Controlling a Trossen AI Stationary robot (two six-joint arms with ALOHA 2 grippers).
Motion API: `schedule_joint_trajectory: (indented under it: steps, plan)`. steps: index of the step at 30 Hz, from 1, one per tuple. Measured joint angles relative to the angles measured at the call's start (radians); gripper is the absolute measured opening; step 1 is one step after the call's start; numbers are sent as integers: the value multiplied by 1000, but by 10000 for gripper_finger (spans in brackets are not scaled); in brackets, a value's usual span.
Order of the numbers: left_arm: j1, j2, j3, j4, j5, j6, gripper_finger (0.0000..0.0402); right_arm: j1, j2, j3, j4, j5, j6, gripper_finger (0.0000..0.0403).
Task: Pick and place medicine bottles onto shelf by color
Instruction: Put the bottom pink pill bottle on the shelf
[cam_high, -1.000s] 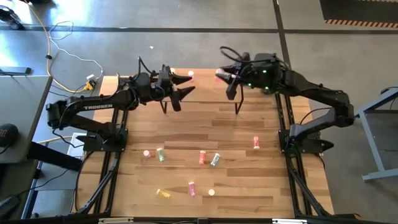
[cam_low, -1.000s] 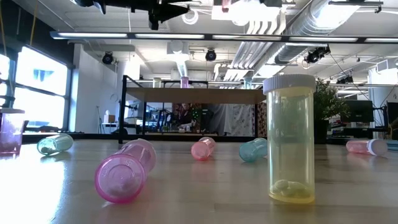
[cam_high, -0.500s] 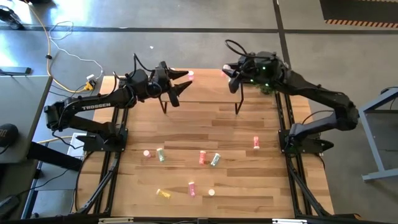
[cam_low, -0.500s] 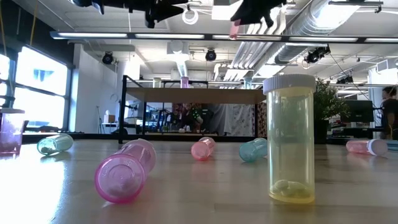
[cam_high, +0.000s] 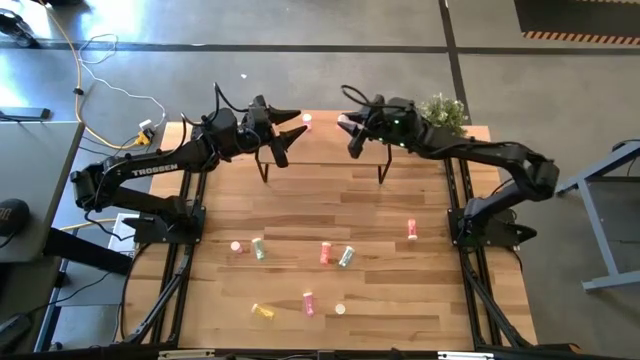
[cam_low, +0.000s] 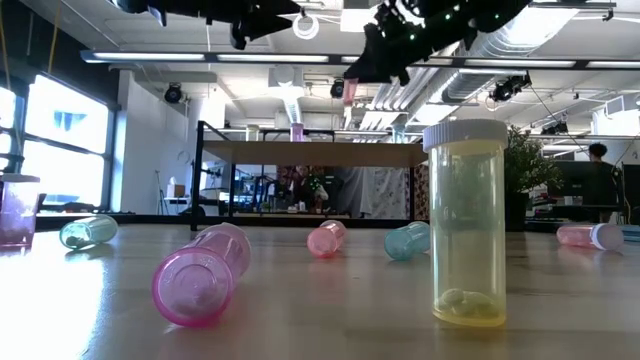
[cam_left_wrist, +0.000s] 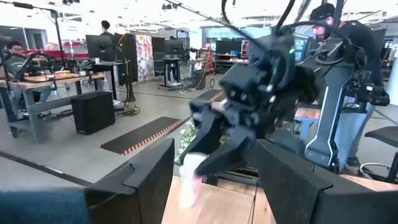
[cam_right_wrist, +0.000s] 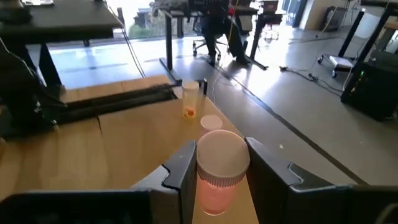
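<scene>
right jaws (cam_high: 346, 126): clamped on a pink bottle (cam_right_wrist: 217, 169) with a white cap, hanging over the shelf (cam_high: 320, 139) at the far end of the worktop (cam_high: 400, 290). The wrist view shows the cap sitting right between my two fingers, so the grip looks decent.

left jaws (cam_high: 292, 128): half open, nothing in them, parked over the left part of the shelf and pointing at my other arm. Basically just waiting.

already up there: a pale bottle with something orange inside (cam_right_wrist: 190, 99) stands on the board, with a white-capped one (cam_right_wrist: 211, 122) closer to me. From above I also catch a small pink spot (cam_high: 306, 118) near the back edge; can't tell if that's the same one.

still to go: a bunch of bottles lying around the near half of the worktop, e.g. a pink one (cam_high: 326, 253), a green one (cam_high: 346, 257), another pink (cam_high: 411, 230), a yellow one (cam_high: 263, 311). So I'd say early-to-mid job.

how I'd do this step: find the pink group first, come down straight and slow, keep the bottle upright, touch its base to the board before letting go.

watch out: the board is narrow and the standing bottles are close, so a sideways nudge could tip them.
</scene>
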Motion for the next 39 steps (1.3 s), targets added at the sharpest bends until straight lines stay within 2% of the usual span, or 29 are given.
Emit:
schedule_joint_trajectory:
  steps: [14,22,39]
  plan:
    - [0,0,0,-27,0,0,213,-13,150,3,53,64,-40,103]
    - [0,0,0,-27,0,0,213,-33,179,4,49,96,-92,103]
    - [0,0,0,-27,0,0,213,-57,184,5,20,60,-92,103]
